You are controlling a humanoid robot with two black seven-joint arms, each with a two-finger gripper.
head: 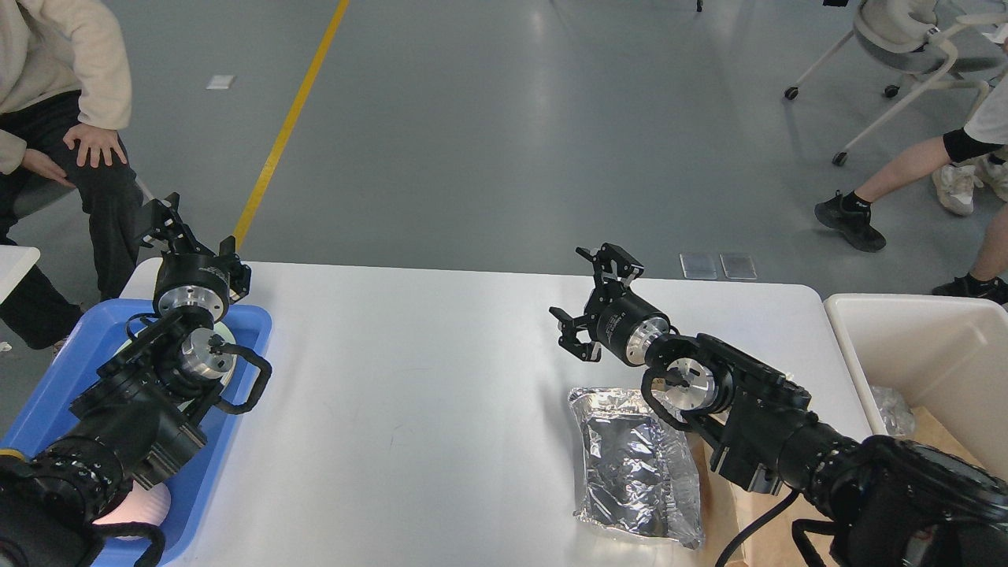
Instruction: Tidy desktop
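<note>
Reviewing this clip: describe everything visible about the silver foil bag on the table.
The silver foil bag is a crinkled, shiny metallic pouch, apparently empty or nearly flat, lying on the white desktop near its right front part. Its upper right corner is hidden behind the right arm. Its right edge meets brown paper. The right gripper hangs beyond it, not touching.

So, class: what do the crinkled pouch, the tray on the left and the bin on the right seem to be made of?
Pouch: probably metallic foil, shiny silver with crinkles catching light. Tray: likely moulded plastic, smooth uniform blue with a rounded rim. Bin: likely plastic, smooth cream-white with thick rounded walls.
</note>
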